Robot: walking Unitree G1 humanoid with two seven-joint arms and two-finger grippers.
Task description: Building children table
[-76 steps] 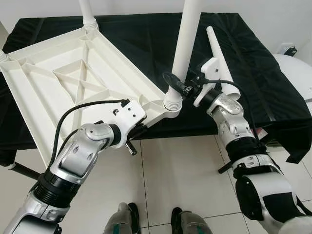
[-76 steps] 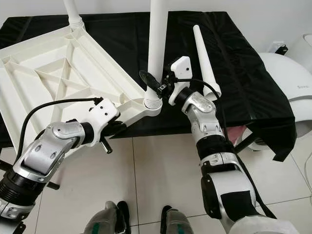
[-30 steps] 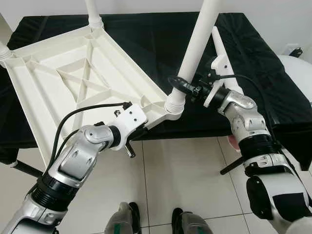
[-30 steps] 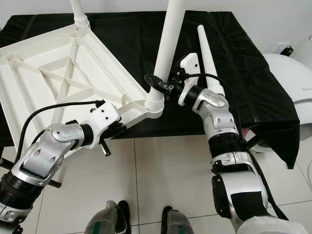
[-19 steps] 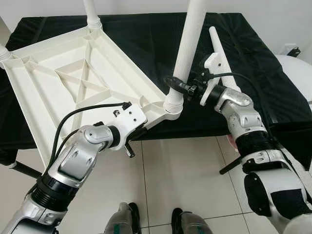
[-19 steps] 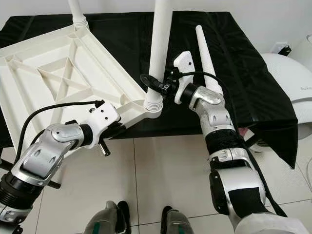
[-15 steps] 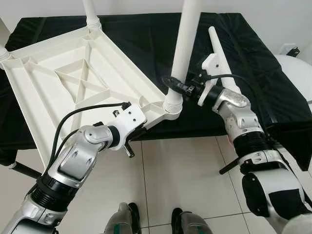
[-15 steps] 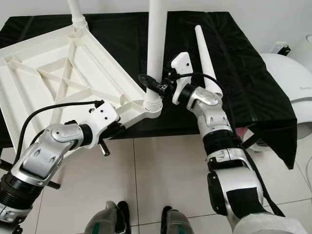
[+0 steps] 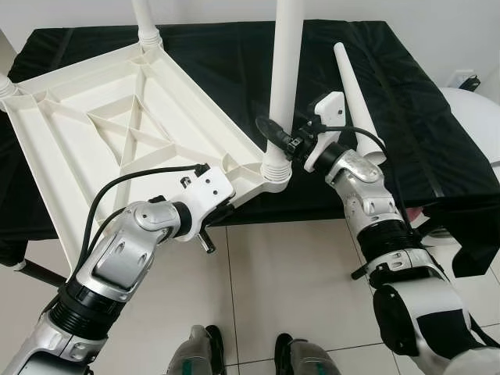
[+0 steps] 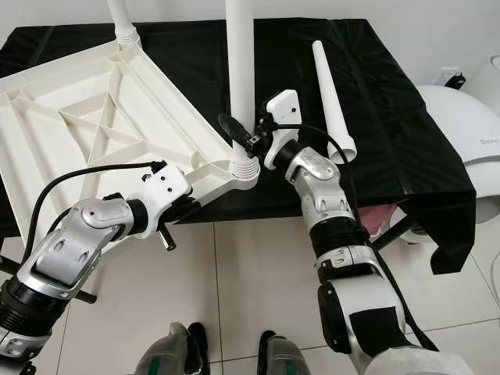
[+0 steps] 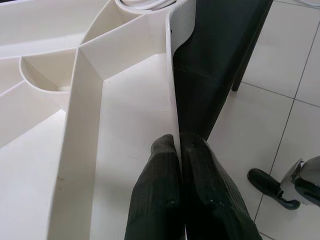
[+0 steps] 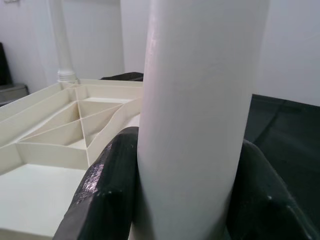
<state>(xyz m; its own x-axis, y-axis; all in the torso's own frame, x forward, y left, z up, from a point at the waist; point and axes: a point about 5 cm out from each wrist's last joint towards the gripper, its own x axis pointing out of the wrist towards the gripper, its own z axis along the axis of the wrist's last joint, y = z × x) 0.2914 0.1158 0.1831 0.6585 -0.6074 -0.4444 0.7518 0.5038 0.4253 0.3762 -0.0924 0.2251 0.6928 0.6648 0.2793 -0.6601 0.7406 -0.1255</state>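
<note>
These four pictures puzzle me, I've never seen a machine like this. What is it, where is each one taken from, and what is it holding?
It is a humanoid robot with two silver arms, each ending in two black fingers. The two wide pictures come from cameras in its head, looking down; its feet stand on the tiled floor. The two close-ups come from cameras on its wrists.

On a black-covered table lies an upside-down white plastic tabletop, its ribbed underside facing up. The left gripper pinches the tabletop's edge; the left wrist view shows the fingers shut on that thin rim. The right gripper clasps a white leg standing upright in the near corner socket; in the right wrist view the fingers sit on either side of it. A spare leg lies on the cloth.
</note>
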